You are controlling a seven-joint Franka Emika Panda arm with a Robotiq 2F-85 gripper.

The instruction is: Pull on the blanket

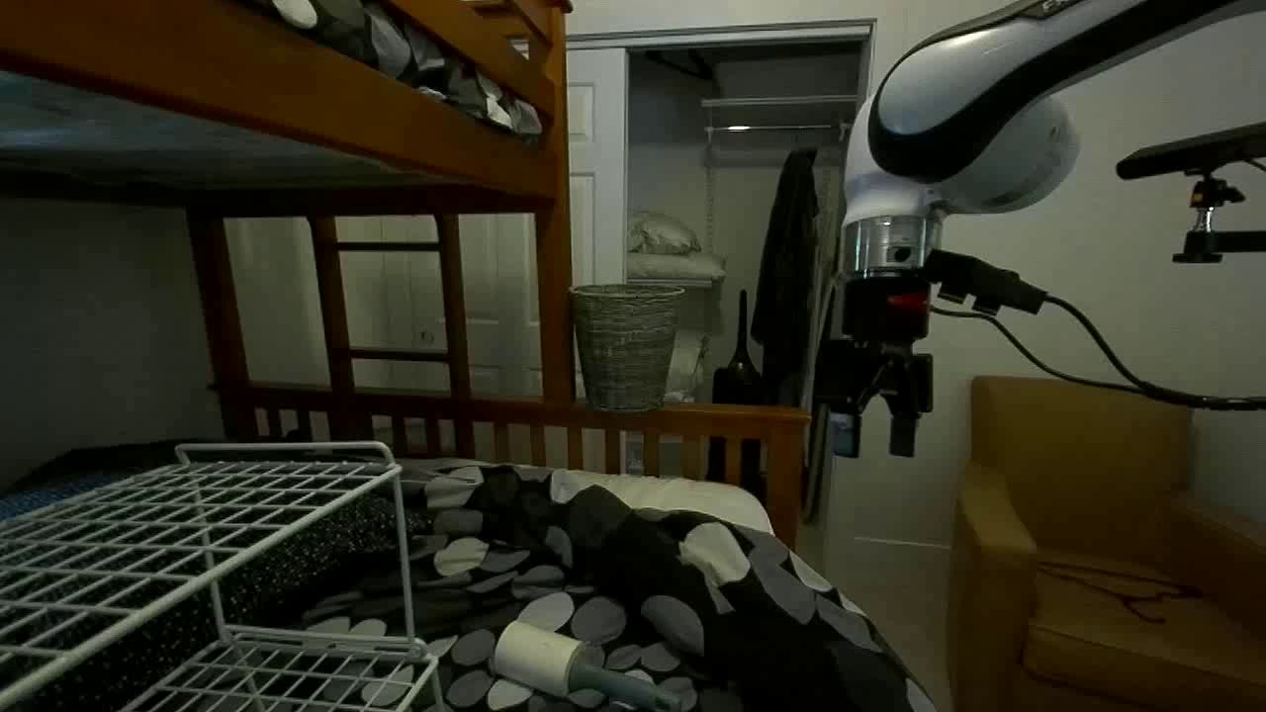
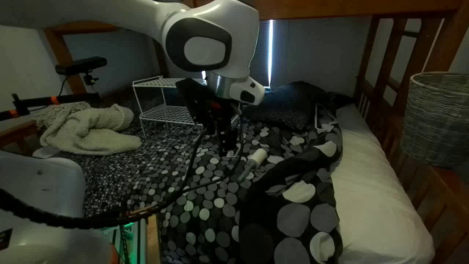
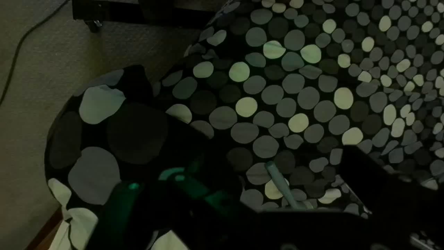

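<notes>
The black blanket with grey and white spots (image 1: pixel 673 623) covers the lower bunk and also shows in an exterior view (image 2: pixel 205 227). Its edge, with larger spots, is bunched and folded back beside the white sheet (image 2: pixel 381 194). In the wrist view the blanket (image 3: pixel 270 93) fills much of the picture and hangs over the bed's side. My gripper (image 1: pixel 874 435) is open and empty, pointing down above the blanket. It also shows in an exterior view (image 2: pixel 228 146) and in the wrist view (image 3: pixel 284 163), fingers apart. It does not touch the blanket.
A lint roller (image 1: pixel 539 660) lies on the blanket below the gripper. A white wire rack (image 1: pixel 406 564) stands on the bed. A wicker basket (image 1: pixel 626 346) sits on the wooden footboard (image 1: pixel 712 418). The upper bunk (image 1: pixel 396 148) overhangs. A cream throw (image 2: pixel 91 128) and armchair (image 1: pixel 1078 475) are nearby.
</notes>
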